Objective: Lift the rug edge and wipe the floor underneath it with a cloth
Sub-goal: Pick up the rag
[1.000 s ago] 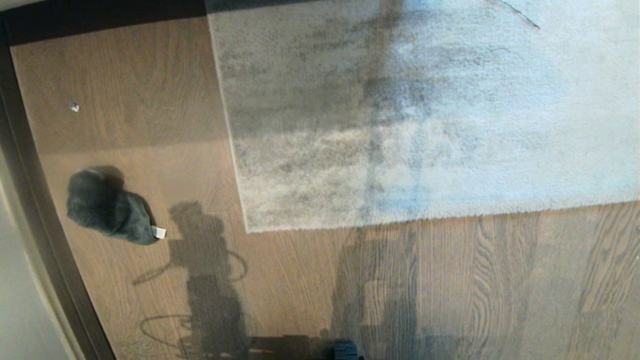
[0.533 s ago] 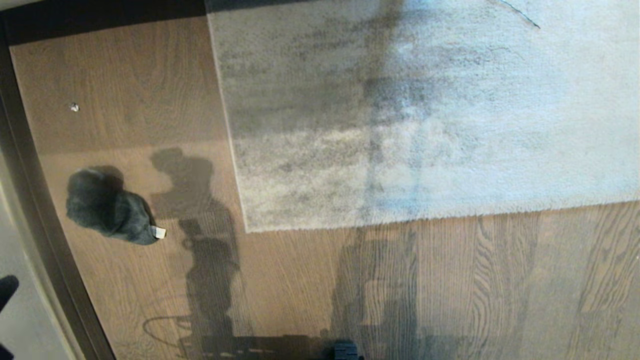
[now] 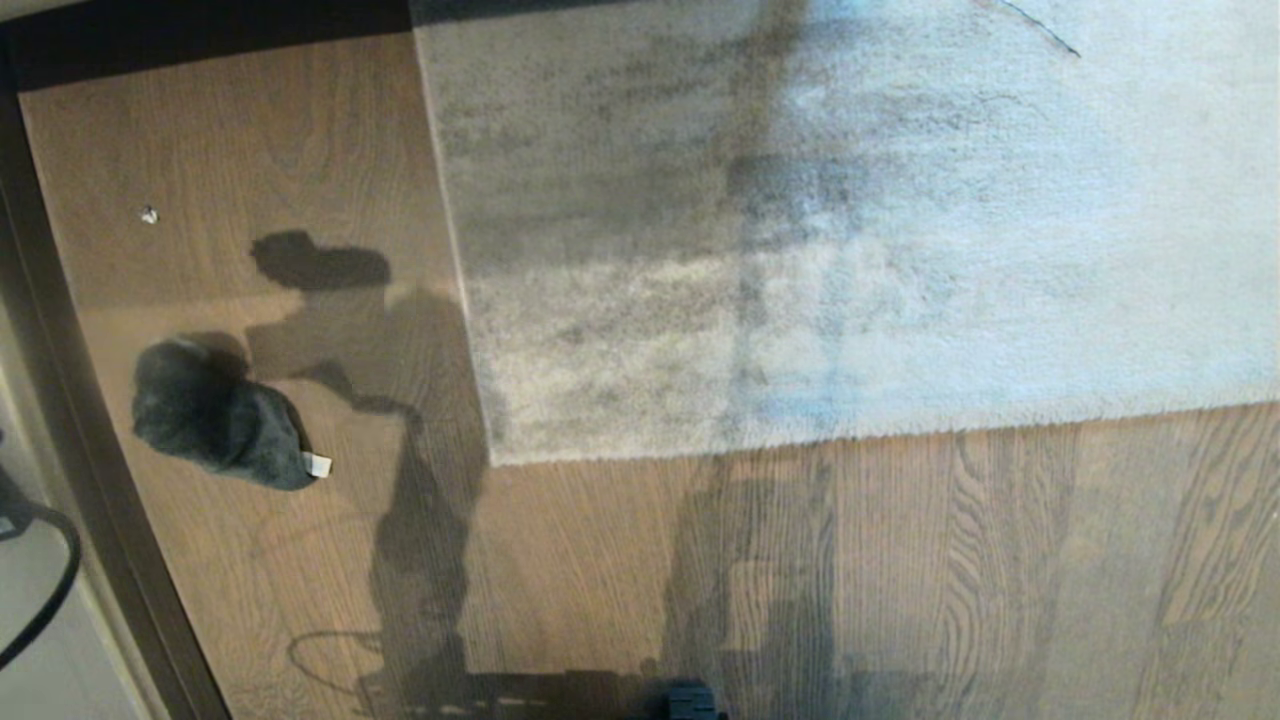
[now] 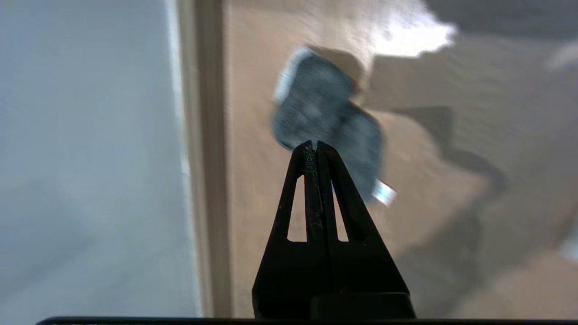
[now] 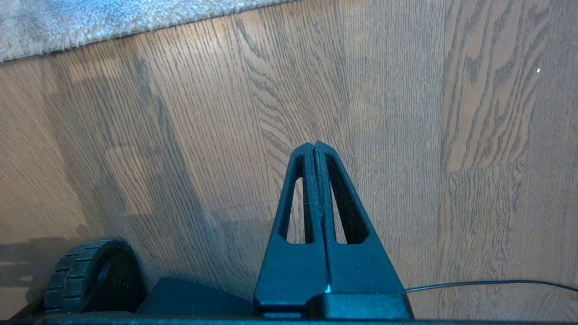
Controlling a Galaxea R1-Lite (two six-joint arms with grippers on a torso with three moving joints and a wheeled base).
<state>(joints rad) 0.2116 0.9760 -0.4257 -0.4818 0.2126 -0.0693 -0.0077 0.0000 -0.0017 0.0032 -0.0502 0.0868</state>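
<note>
The grey mottled rug (image 3: 850,230) lies flat on the brown wood-grain floor (image 3: 900,570), its near left corner toward the middle of the head view. The dark fuzzy cloth (image 3: 215,415) with a white tag lies bunched on the floor left of the rug, near the wall. In the left wrist view my left gripper (image 4: 313,144) is shut and empty, hanging in the air and pointing at the cloth (image 4: 325,117). My right gripper (image 5: 313,145) is shut and empty, parked low over bare floor (image 5: 203,135), with the rug's edge (image 5: 90,22) farther off.
A dark baseboard (image 3: 70,400) and pale wall (image 3: 40,620) run along the left. A cable (image 3: 50,580) of my left arm shows at the left edge. My base's wheel (image 5: 86,275) and a thin cable (image 5: 496,283) lie near the right gripper. A small speck (image 3: 149,214) sits on the floor.
My left arm has swung down and out; its shadow on the floor has stretched farther away, past the cloth. A cable has come into view at the left edge. The cloth and rug have not moved.
</note>
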